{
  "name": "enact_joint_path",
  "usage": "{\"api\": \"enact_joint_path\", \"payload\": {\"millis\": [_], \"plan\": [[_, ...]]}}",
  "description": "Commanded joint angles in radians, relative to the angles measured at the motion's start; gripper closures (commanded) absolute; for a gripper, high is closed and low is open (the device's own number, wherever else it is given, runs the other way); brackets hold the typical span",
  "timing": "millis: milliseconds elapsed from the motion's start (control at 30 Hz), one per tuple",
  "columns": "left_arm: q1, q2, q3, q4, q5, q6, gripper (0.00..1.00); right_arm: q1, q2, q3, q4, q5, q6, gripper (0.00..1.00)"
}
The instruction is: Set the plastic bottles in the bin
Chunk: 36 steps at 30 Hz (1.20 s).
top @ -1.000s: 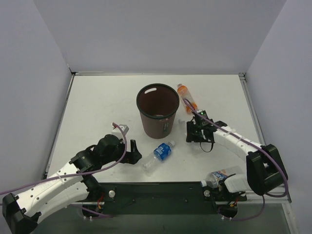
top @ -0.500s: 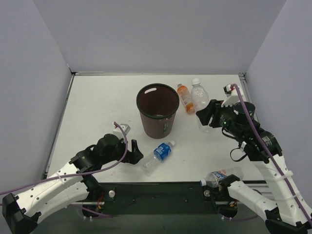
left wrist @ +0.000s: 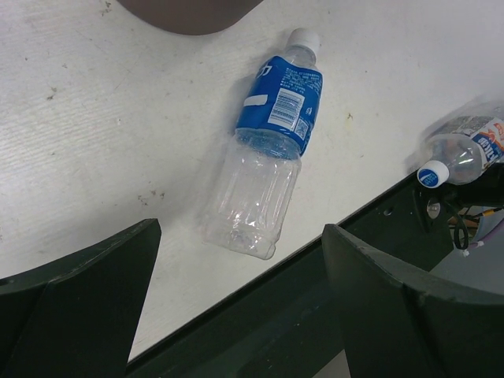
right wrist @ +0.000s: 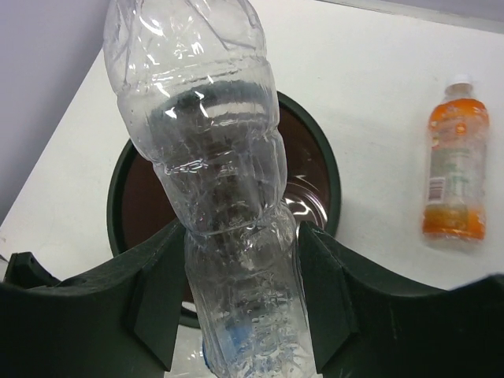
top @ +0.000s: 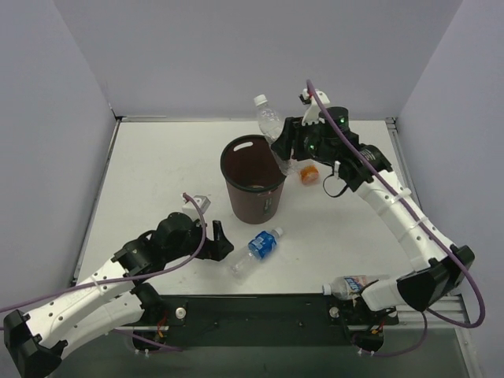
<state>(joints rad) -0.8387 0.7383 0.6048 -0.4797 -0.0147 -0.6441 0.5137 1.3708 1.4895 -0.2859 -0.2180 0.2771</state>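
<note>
Tabletop (top: 157,173): right tool (top: 285,150) raised clear bottle (top: 269,124) over bin (top: 253,206).

Four bottles (top: 270,126) (top: 257,250) (top: 309,175) (top: 356,283), one bin (top: 253,203)

A robotics lab test cell: a white tabletop (top: 157,173) boxed in by plain grey panels (top: 260,55), with the left arm (top: 94,293) and right arm (top: 394,209) bolted to a black rail (top: 260,309).

Bin (top: 253,201) mouth unblocked (plain bottle (top: 269,124) overhead)
</note>
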Motion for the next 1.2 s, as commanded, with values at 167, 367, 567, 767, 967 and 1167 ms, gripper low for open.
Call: {"api": "enact_joint_path", "payload": {"millis": [167, 367, 567, 767, 967, 1167], "plan": [[-0.007, -0.088, -0.003, -0.042, -0.03, -0.152, 0.07, 0.081, 0.166, 0.166, 0.117, -0.027, -0.036, 0.64], [-0.008, -0.122, -0.023, -0.063, -0.028, -0.18, 0.07, 0.111, 0.223, 0.193, 0.131, 0.002, -0.047, 0.13], [-0.007, -0.086, -0.025, -0.066, -0.007, -0.154, 0.06, 0.114, 0.179, 0.163, 0.129, 0.043, -0.044, 0.0], [-0.007, -0.011, -0.023, -0.017, 0.015, -0.109, 0.06, 0.115, 0.042, 0.057, 0.107, 0.078, -0.016, 0.01], [-0.011, 0.075, 0.001, 0.029, 0.055, -0.036, 0.02, 0.115, -0.2, -0.154, 0.008, 0.141, 0.05, 0.04], [-0.031, 0.147, 0.021, 0.016, 0.05, 0.046, 0.03, 0.111, -0.447, -0.36, -0.096, 0.187, 0.126, 0.04]]}}
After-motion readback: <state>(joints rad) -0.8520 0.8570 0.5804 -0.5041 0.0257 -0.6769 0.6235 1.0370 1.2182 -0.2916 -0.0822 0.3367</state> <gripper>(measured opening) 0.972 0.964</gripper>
